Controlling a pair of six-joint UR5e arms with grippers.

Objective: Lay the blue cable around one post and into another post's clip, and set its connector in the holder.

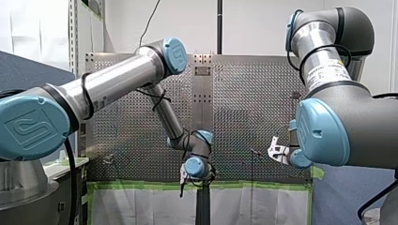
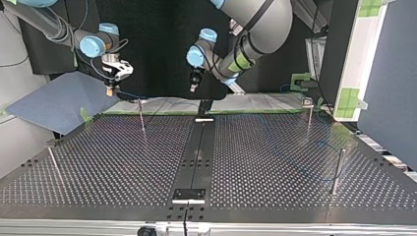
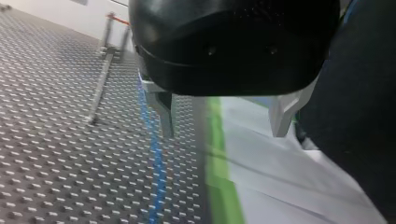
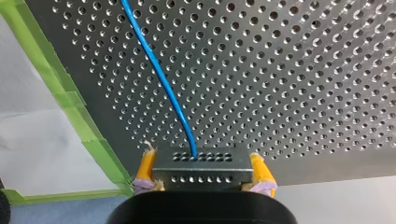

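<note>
Where the right wrist view looked along my right gripper (image 4: pixel 203 161), its yellow pads (image 4: pixel 147 167) were closed on the two ends of the connector (image 4: pixel 201 173). This was a dark block with rows of small holes, held above the perforated table (image 4: pixel 303 70) close to the green tape (image 4: pixel 70 100) at its edge. The blue cable (image 4: pixel 161 77) ran from the block's middle away across the table and was cut off by the frame. In the top view this gripper hung over the table's far left corner, near a thin post (image 2: pixel 141 115).

My left gripper (image 3: pixel 224 133) stood wide, its metal fingers (image 3: pixel 164 112) well apart, over the taped edge. The cable passed as a blurred streak below one finger, and a blurred post (image 3: pixel 100 88) stood beyond it.

In the front view my right gripper's fingers could not be made out, and my left gripper's were too small to read. In the top view the cable was only a faint line over the table's right half, and whether it lay around any post could not be told. The clip (image 2: pixel 308 102) on the far right post (image 2: pixel 309 118) was too small to show its contents. The holder could not be identified with certainty. A pale bracket (image 2: pixel 188 195) sat at the near end of the black centre strip (image 2: pixel 196 152).
</note>
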